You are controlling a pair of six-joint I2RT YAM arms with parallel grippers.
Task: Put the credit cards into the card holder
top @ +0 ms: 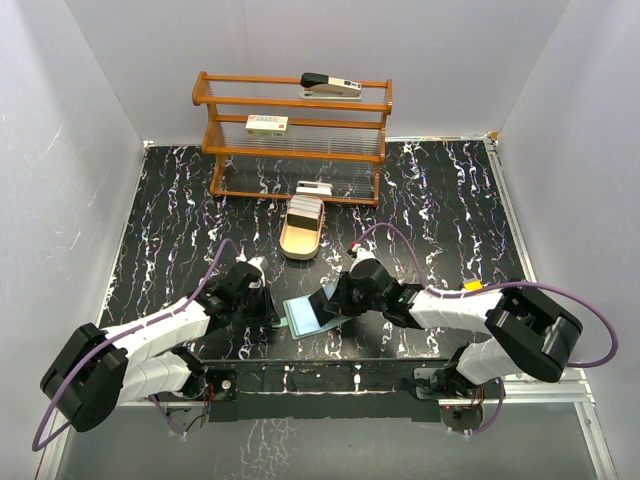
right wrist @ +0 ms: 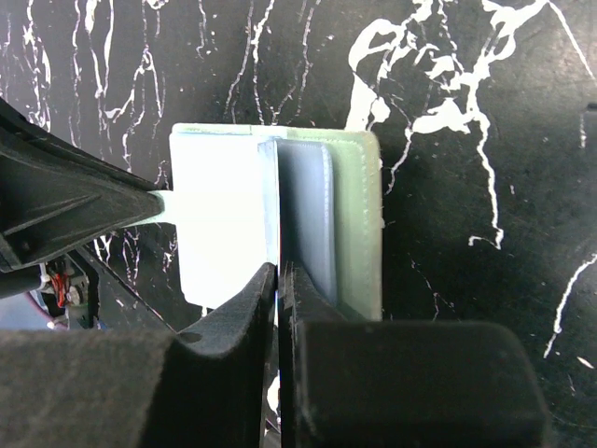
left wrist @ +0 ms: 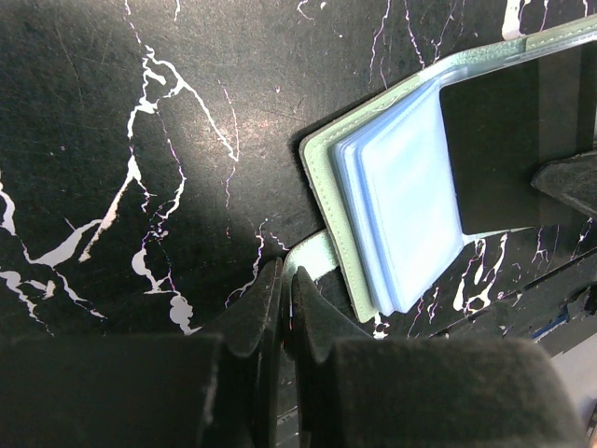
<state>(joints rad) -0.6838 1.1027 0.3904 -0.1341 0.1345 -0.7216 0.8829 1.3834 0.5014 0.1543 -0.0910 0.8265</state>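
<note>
The card holder (top: 303, 316) lies open on the black table (top: 450, 210), near the front edge, between your two grippers. Your left gripper (left wrist: 284, 280) is pinched tight on its little green strap (left wrist: 313, 250). Your right gripper (right wrist: 278, 275) is pinched tight on one clear pocket (right wrist: 270, 205), which stands up on its edge.

Watch out. If you pull that pocket too hard, the whole holder may lift, or the thin pocket may tear. The strap is small, so it may slip out of the left gripper, and then the holder would slide. Both grippers are busy, so neither can fetch a card.

Only the top view shows the credit cards (top: 305, 211). They seem to stand in the tan tray (top: 297, 246), well apart from the holder. Only the wrist views show what each gripper pinches.
</note>
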